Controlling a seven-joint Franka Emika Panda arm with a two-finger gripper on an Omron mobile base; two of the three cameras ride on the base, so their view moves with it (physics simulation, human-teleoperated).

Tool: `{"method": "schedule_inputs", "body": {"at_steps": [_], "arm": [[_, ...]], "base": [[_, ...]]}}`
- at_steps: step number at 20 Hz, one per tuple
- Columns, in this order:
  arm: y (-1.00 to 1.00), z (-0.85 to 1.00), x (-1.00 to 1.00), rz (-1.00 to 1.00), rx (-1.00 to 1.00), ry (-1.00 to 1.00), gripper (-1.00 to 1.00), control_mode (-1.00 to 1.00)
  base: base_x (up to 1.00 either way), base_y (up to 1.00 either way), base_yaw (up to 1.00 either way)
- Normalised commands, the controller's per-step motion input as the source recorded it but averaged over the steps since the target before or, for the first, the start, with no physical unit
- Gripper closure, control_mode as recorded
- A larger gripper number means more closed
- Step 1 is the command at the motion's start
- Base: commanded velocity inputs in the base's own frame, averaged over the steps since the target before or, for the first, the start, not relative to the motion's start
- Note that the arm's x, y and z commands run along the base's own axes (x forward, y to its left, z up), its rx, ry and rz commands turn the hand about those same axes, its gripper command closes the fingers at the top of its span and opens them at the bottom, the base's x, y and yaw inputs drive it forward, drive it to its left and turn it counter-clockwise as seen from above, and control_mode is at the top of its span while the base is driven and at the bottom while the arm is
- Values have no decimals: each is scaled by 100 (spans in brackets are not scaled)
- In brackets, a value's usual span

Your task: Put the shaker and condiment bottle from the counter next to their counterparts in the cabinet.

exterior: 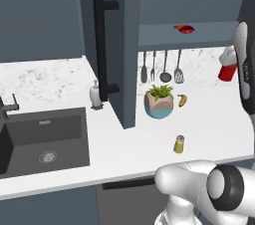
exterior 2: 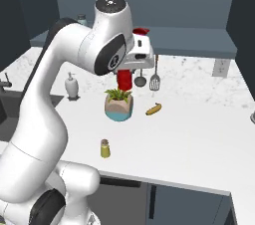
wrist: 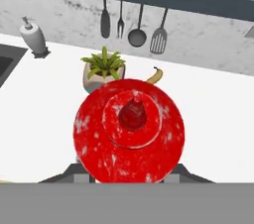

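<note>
My gripper [exterior 2: 125,71] is shut on the red condiment bottle [exterior 2: 124,78] and holds it upright in the air above the counter [exterior 2: 199,124]. In the hand view the bottle [wrist: 130,129] is seen from above, nozzle toward the camera, with the gripper [wrist: 129,171] closed around it. In the left base view the bottle [exterior: 227,70] hangs at the right edge, just below the cabinet shelf [exterior: 199,35]. The small yellow-olive shaker [exterior: 179,144] [exterior 2: 105,148] stands alone near the counter's front edge. The cabinet door [exterior: 107,45] stands open.
A potted plant [exterior: 159,101], a banana [exterior: 183,100] and hanging utensils [exterior: 162,67] sit at the back of the counter. A white soap dispenser [exterior: 95,94] stands beside the dark sink [exterior: 45,139]. A low red object [exterior: 185,29] lies on the shelf.
</note>
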Motion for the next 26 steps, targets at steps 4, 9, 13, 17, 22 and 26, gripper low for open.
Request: {"method": "schedule_inputs", "body": {"at_steps": [4,9,13,17,22,26], "arm": [[0,59,14,0,0,-11,100,-100],[2,55,34,0,-2,-2,100,-100],[14,4,-11,0,0,-2,100,-100],[0,9,5,0,0,-15,100,-100],[0,29,44,0,-1,-14,100,-100],[0,9,63,0,-10,-6,100,-100]], "base": [[0,0,0],[0,0,0],[0,0,0],[0,0,0],[0,0,0],[0,0,0]]}}
